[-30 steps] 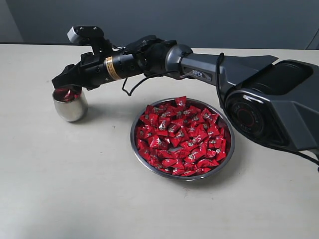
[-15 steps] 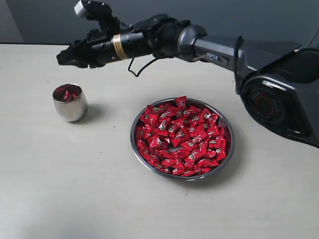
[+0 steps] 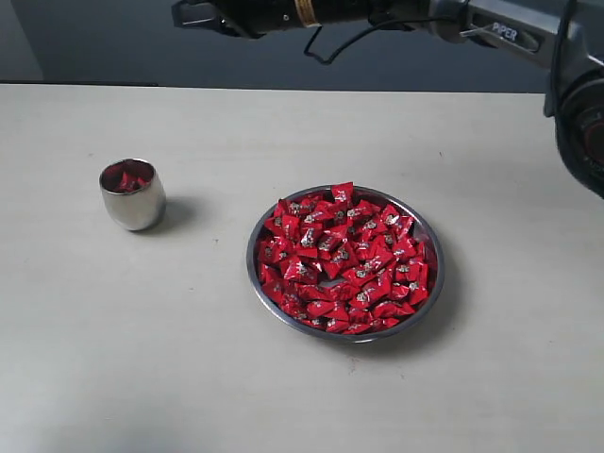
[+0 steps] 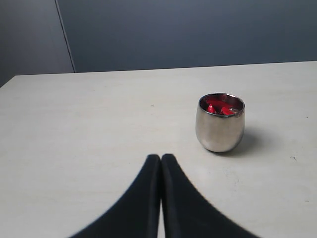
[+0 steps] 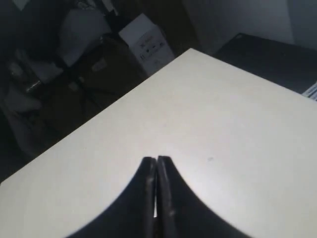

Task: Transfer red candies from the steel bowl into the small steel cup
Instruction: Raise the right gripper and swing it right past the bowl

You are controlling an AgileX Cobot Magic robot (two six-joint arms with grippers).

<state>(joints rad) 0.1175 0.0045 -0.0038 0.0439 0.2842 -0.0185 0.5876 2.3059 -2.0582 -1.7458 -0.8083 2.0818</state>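
Observation:
The steel bowl sits in the middle of the table, piled with red candies. Off to its left stands the small steel cup with a few red candies inside. My right gripper is high at the top edge of the exterior view, above the table's far side, shut with nothing between its fingers. My left gripper is shut and empty over bare table, a short way from the cup. It does not show in the exterior view.
The right arm stretches across the top of the exterior view from its base at the right edge. In the right wrist view, boxes and clutter lie beyond the table's far edge.
The right gripper rose from just over the cup, swung up and to the right, and closed its jaws. The cup and bowl have not moved.

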